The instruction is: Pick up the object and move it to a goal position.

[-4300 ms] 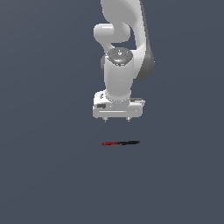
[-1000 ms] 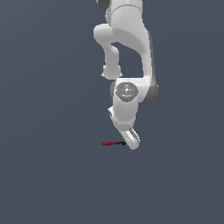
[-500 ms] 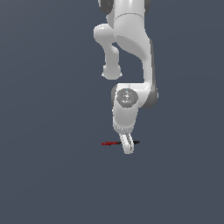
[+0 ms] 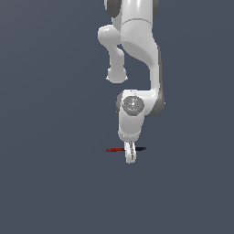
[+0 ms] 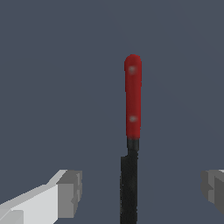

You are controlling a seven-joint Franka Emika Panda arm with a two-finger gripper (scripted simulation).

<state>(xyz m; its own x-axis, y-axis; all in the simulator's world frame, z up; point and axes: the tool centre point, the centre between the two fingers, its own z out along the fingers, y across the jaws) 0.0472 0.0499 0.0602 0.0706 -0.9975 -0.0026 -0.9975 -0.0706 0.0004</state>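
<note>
The object is a thin flat sliver (image 4: 115, 149) lying on the dark grey floor, red toward the exterior view's left and black toward its right. In the wrist view its black part (image 5: 129, 188) lies between my fingers. My gripper (image 4: 130, 156) is still above the floor, over the sliver's middle. It is open: the two grey pads (image 5: 70, 194) stand well apart on either side of the black part, not touching it. In the exterior view the fingers hide the sliver's middle.
The white arm (image 4: 137, 55) rises above the gripper. Plain dark grey floor (image 4: 50, 183) lies all around. No goal marker shows.
The gripper has turned about its axis and come down toward the sliver, still above it. The sliver has not moved.
</note>
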